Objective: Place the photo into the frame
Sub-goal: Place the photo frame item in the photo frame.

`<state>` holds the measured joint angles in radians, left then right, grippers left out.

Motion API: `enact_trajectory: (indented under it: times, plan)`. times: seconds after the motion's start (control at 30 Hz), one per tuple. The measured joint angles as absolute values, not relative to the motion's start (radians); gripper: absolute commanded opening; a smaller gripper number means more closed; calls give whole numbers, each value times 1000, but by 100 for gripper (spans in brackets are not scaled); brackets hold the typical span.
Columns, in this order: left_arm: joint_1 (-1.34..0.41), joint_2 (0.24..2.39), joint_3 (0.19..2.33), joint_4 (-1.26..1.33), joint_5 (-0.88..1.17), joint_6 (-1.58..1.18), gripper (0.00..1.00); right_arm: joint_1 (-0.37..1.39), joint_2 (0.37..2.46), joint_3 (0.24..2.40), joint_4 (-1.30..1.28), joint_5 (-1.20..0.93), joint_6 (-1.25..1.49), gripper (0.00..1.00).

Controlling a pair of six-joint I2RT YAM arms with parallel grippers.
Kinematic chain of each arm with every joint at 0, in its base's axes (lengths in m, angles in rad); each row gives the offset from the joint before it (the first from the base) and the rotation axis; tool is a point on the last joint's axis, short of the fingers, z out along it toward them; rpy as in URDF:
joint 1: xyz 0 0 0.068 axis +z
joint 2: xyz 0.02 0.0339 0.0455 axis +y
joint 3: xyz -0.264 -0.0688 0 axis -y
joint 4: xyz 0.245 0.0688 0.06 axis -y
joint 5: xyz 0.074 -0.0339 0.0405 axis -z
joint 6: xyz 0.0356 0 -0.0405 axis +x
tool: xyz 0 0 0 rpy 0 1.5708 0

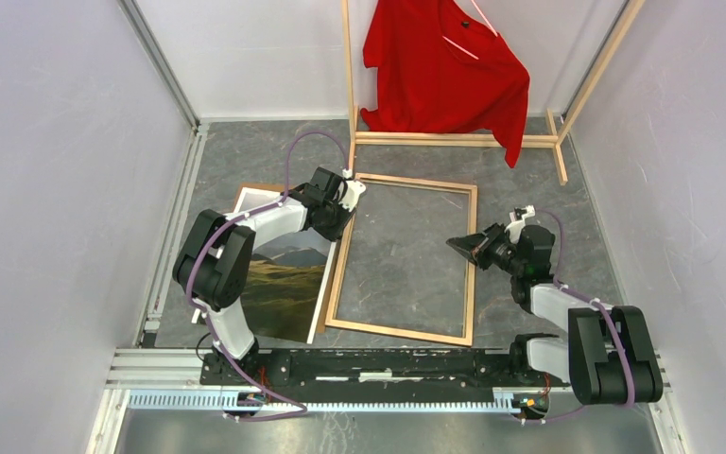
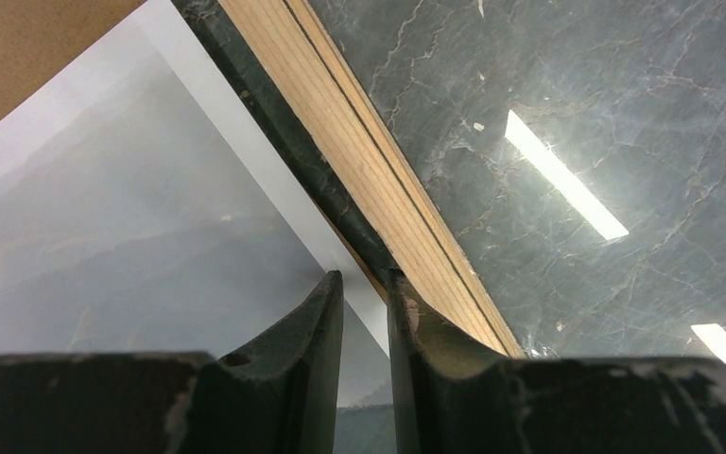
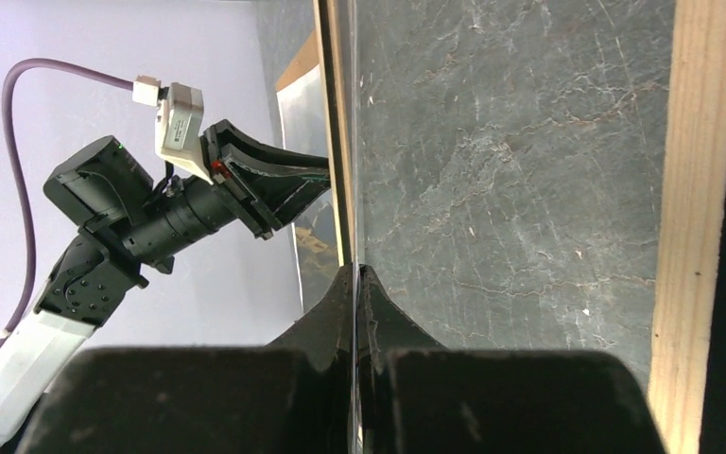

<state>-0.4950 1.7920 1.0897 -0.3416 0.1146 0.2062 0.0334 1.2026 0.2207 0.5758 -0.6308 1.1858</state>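
Although the left arm is covering much of it, the photo (image 1: pixel 284 288) is lying picture-up on the table (image 1: pixel 548 218), just left of the frame (image 1: pixel 402 331), which is resting wood side up. The right gripper (image 3: pixel 354 274) is hanging just inside the frame's right rail, fingers pressed together with the edge of a thin clear sheet between them. Farther on, the left gripper (image 2: pixel 366 284) is hovering over the photo's white border beside the left rail, its fingers a slit apart and empty. Beyond, a red shirt (image 1: pixel 444 66) is hanging on a wooden rack (image 1: pixel 454 139), its top cut off.
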Motion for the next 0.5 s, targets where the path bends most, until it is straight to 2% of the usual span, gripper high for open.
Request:
enact_trajectory:
  times: [0.5]
  plan:
    - [-495,1792,1090,-342,115,206,30,35,1199,220,640,-643,1218,0]
